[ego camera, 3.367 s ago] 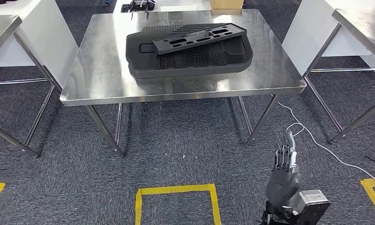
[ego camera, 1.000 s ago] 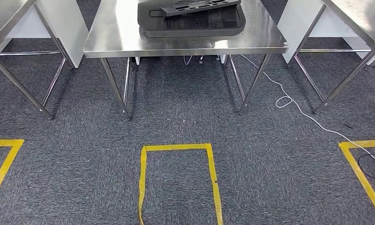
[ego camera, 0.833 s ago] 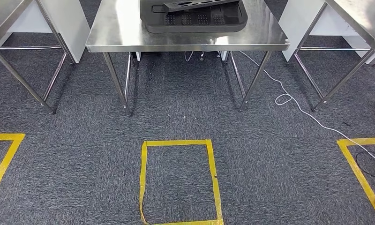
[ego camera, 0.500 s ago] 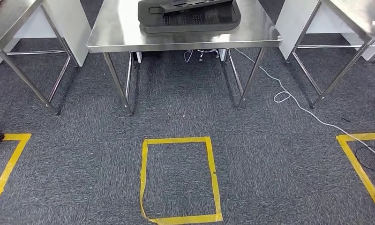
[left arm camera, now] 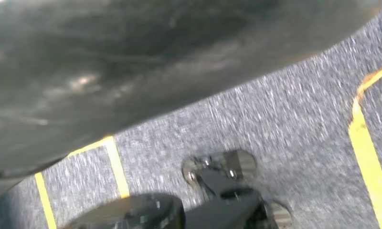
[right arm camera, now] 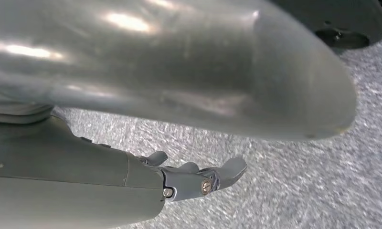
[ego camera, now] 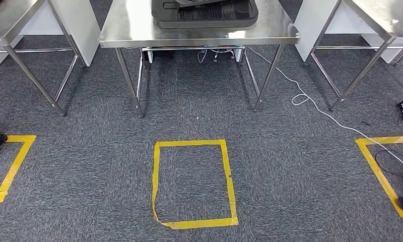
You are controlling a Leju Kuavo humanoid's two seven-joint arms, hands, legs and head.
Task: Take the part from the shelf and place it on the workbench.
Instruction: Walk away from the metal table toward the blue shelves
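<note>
Three steel tables stand at the far side: one in the middle (ego camera: 139, 30), one at the left (ego camera: 8, 17), one at the right (ego camera: 386, 15). Three yellow tape squares mark the carpet: one complete at centre (ego camera: 155, 186), one partly seen at the left (ego camera: 15, 164), one at the right (ego camera: 378, 169). One black tray (ego camera: 204, 15) sits on the middle table, and one white cable (ego camera: 315, 106) runs across the floor

I stood in a workshop or robot test lab: steel desk (ego camera: 139, 30) frames on grey carpet (ego camera: 290, 166), yellow tape squares (ego camera: 193, 184) marking positions, a white cable (ego camera: 330, 117) trailing across the floor
</note>
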